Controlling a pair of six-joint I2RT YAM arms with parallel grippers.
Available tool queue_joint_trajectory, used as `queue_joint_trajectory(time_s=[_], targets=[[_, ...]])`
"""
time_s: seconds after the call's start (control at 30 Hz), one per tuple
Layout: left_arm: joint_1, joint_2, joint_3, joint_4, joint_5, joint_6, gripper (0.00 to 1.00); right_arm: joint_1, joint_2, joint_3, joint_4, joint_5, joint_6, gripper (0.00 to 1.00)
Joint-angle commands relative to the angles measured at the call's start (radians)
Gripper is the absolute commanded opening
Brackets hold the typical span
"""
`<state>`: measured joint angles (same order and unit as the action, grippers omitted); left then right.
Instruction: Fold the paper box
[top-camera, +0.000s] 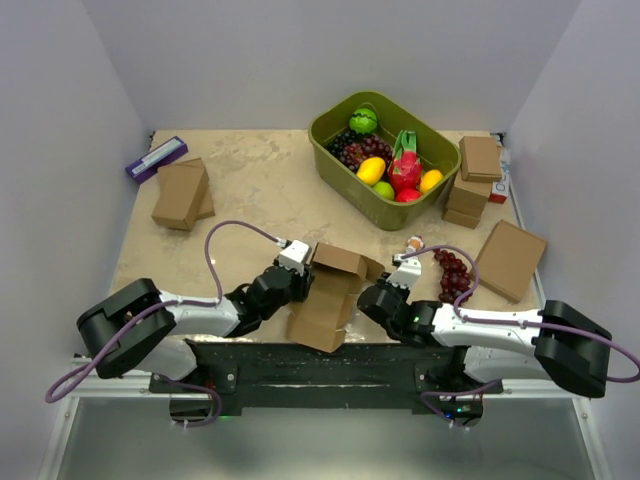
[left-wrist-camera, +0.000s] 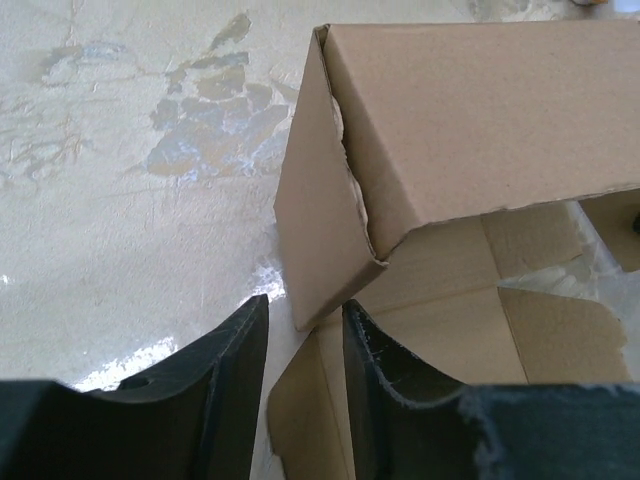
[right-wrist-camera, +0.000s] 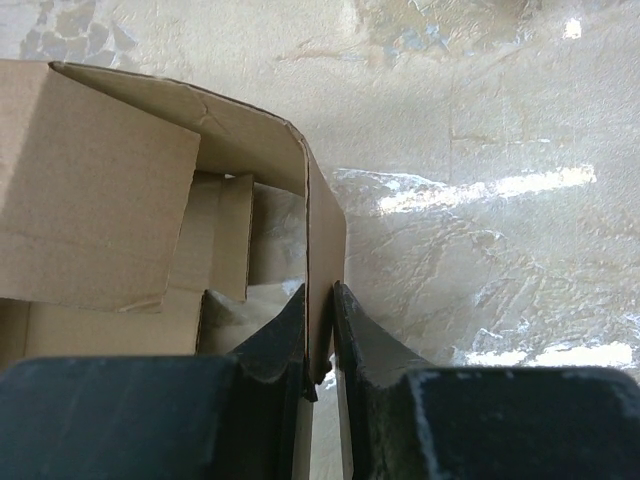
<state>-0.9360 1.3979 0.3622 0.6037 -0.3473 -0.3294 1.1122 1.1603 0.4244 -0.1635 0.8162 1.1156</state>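
Observation:
The paper box is a half-folded brown cardboard piece at the table's front middle, between both grippers. One panel stands raised and the rest lies flat toward the front edge. My left gripper is at its left side. In the left wrist view the jaws stand slightly apart, with the lower corner of an upright side flap just at their tips and a flat flap under them. My right gripper is at the box's right side. In the right wrist view it is shut on a thin upright wall of the box.
A green basket of fruit stands at the back. Stacked brown boxes stand at the right, with a larger flat brown box and grapes nearer. More brown boxes and a purple item lie back left.

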Motion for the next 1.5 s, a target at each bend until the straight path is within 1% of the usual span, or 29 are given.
queue_joint_trajectory(time_s=[0.0,0.03,0.17,0.3,0.37,0.5,0.57,0.6,0.7,0.8,0.9,1.0,1.03,1.17,1.47], targets=[[0.005,-0.016,0.0,0.097,0.008,0.039,0.44,0.006,-0.001,0.028,0.027,0.04,0.027,0.15],[0.011,-0.016,0.0,0.102,0.016,0.039,0.47,0.006,-0.001,0.027,0.025,0.038,0.029,0.15],[0.019,-0.013,-0.008,0.126,0.025,0.033,0.51,0.005,-0.011,0.024,0.027,0.035,0.027,0.15],[0.023,0.016,-0.003,0.174,0.027,0.043,0.51,0.006,-0.019,0.019,0.03,0.032,0.026,0.15],[0.023,0.032,-0.003,0.2,0.011,0.044,0.48,0.006,-0.022,0.02,0.028,0.032,0.026,0.15],[0.023,0.07,-0.019,0.278,-0.012,0.041,0.35,0.006,-0.03,0.017,0.025,0.032,0.027,0.15],[0.023,0.081,-0.02,0.312,-0.024,0.046,0.31,0.006,-0.033,0.017,0.021,0.032,0.027,0.14],[0.023,0.09,-0.019,0.317,-0.028,0.046,0.24,0.006,-0.031,0.017,0.018,0.034,0.029,0.14],[0.023,0.11,-0.002,0.312,-0.065,0.046,0.15,0.006,-0.034,0.016,0.015,0.034,0.033,0.14],[0.022,0.131,0.026,0.271,-0.114,0.032,0.06,0.006,-0.036,0.016,0.013,0.035,0.033,0.14],[0.019,0.142,0.029,0.252,-0.153,0.006,0.01,0.005,-0.033,0.014,0.013,0.037,0.036,0.14],[0.002,0.151,0.037,0.225,-0.206,-0.007,0.01,0.008,-0.033,0.01,0.018,0.037,0.039,0.14],[-0.006,0.154,0.047,0.213,-0.255,-0.005,0.01,0.006,-0.033,0.01,0.019,0.035,0.039,0.14],[-0.046,0.18,0.09,0.145,-0.364,-0.005,0.01,0.006,-0.031,0.008,0.024,0.037,0.043,0.14],[-0.064,0.223,0.118,0.068,-0.459,-0.034,0.0,0.008,-0.057,-0.009,0.009,0.044,0.062,0.14]])
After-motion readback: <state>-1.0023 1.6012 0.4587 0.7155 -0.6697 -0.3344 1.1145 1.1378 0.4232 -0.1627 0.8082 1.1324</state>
